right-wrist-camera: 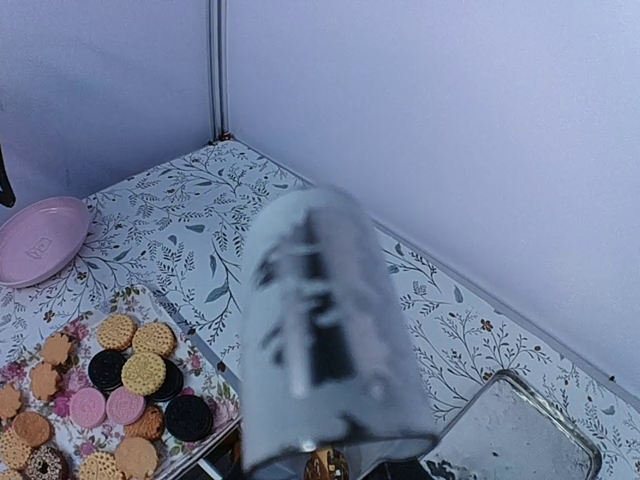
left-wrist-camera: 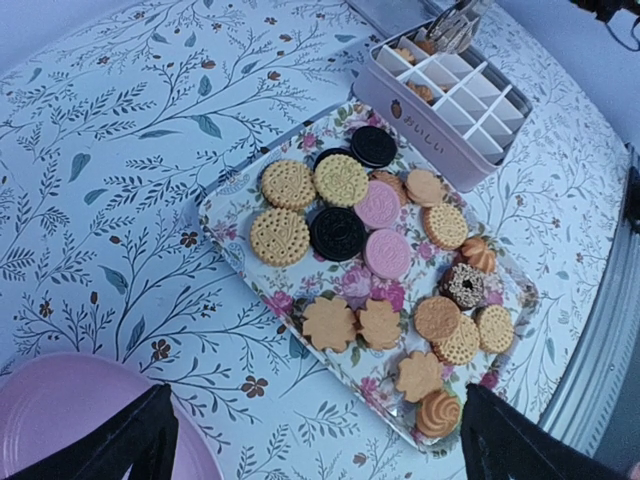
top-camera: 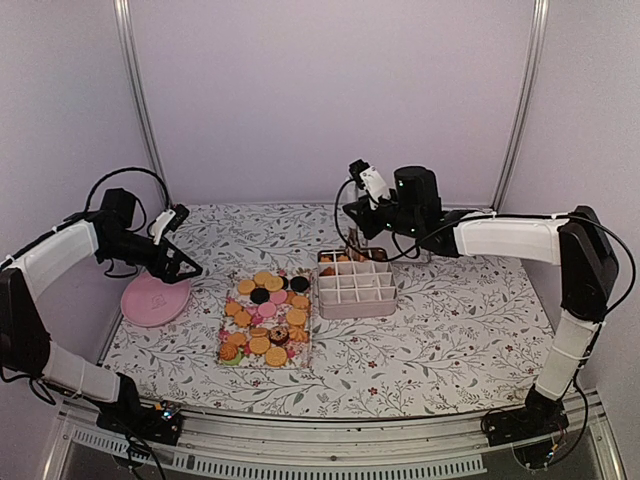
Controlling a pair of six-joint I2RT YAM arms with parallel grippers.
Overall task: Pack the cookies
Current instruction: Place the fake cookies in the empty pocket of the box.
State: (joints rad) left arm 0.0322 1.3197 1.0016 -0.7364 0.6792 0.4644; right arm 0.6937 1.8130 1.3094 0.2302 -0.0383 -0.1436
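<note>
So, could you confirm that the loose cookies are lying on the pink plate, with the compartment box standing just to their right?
Not quite: the cookies lie on the floral tray, not the pink plate, which sits apart to the left. The top external view shows this. The compartment box does stand just to their right.

You have a pink plate (top-camera: pixel 155 299) just under the left jaws, on the leaf-patterned desk (top-camera: pixel 450 340). A floral tray (left-wrist-camera: pixel 228 230) lies ahead of them. A white divided box (top-camera: pixel 357 303) sits below the right jaws, with a shiny metal lid (right-wrist-camera: pixel 510 435) just beyond.
</note>
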